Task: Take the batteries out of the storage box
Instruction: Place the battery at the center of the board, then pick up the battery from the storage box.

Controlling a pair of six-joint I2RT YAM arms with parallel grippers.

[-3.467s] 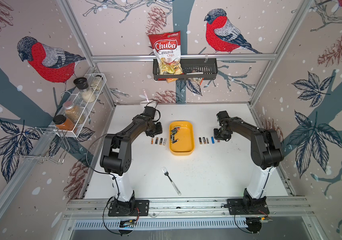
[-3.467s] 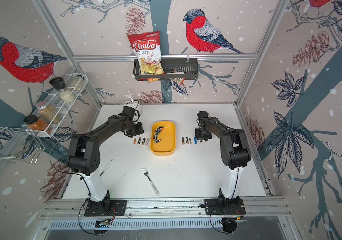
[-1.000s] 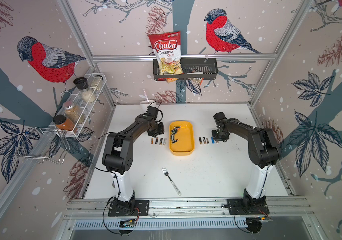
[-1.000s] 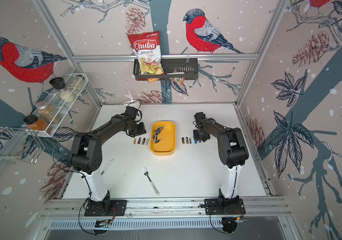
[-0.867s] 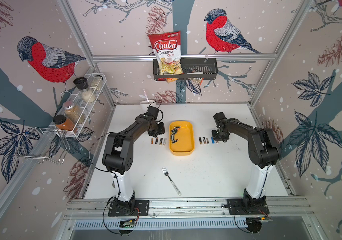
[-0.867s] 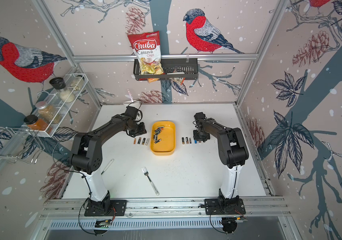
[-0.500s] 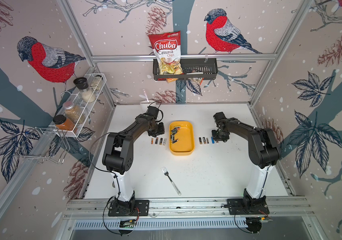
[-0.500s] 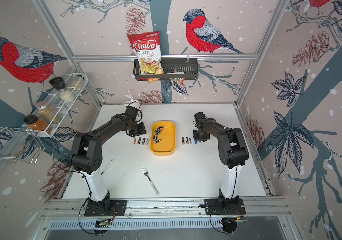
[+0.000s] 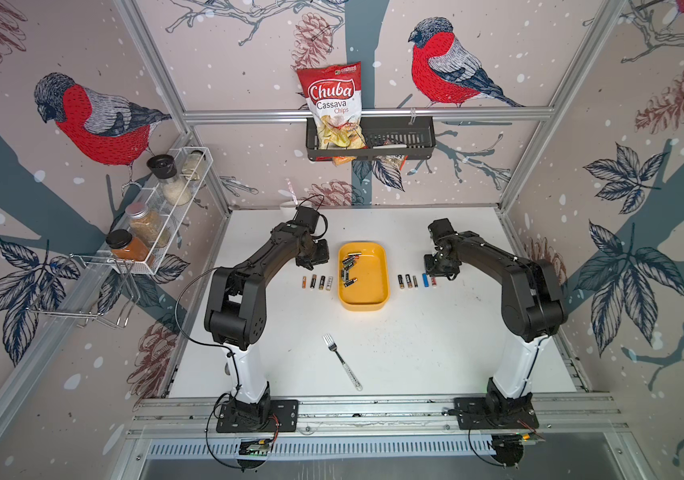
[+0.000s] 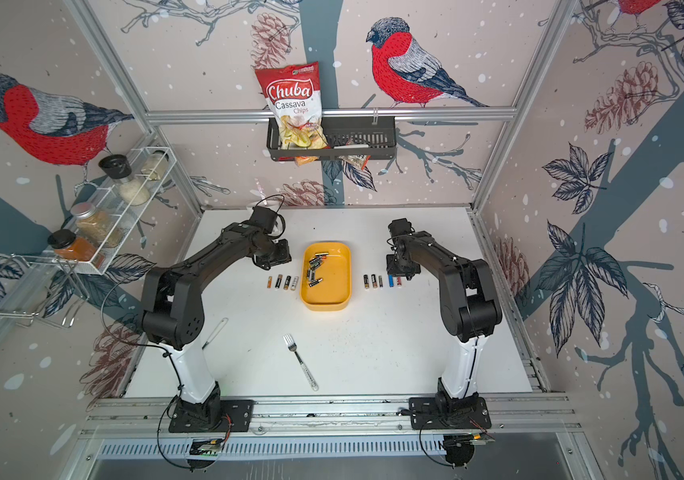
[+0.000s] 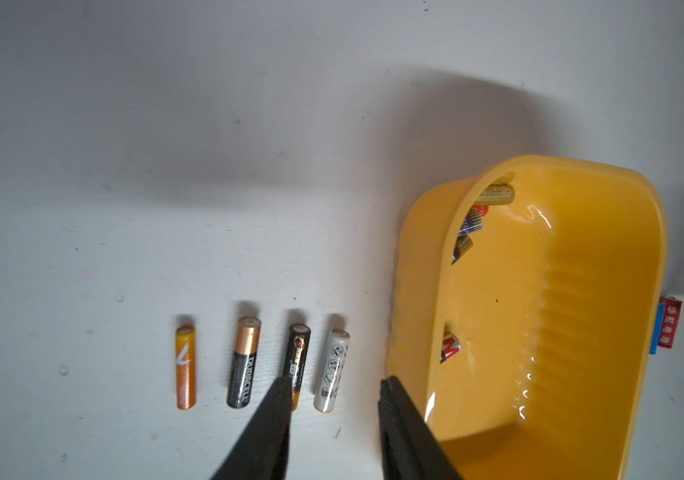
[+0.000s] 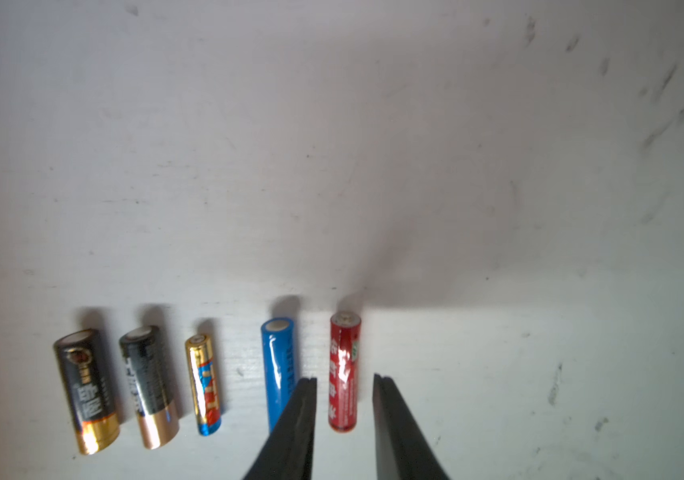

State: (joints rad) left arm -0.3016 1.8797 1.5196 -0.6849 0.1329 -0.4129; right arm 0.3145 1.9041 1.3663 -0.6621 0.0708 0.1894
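**Both Grippers Parted Over Rows of Batteries Beside the Box**

The left gripper [image 11: 336,380] is seen with its jaws moderately parted and nothing held between them. It is poised over the table, just beside the outer wall of the yellow storage box [image 11: 606,291]. Under its fingers a silver battery [image 11: 332,370] is laid flat, the nearest to the box in a row of four. A black-and-orange battery [image 11: 298,357], a Duracell battery [image 11: 244,365] and an orange battery [image 11: 185,365] are set parallel beyond it, each apart from the next.

The right gripper [image 12: 344,378] is seen with its jaws narrowly parted. A red battery [image 12: 345,353] is framed between them, but the gap is wider than the battery and no grip is seen. A blue battery [image 12: 277,361], a gold-and-blue battery [image 12: 205,386], a black-and-copper battery [image 12: 149,386] and a black-and-gold battery [image 12: 86,390] are lined up beside it toward the box.

In both top views the storage box [image 9: 373,301] [image 10: 332,301] is placed mid-table between the two rows. The remaining batteries [image 9: 348,268] are clustered inside it along its left wall. Nearer the arm bases, a fork [image 9: 342,365] is laid on the white table [image 9: 435,340].
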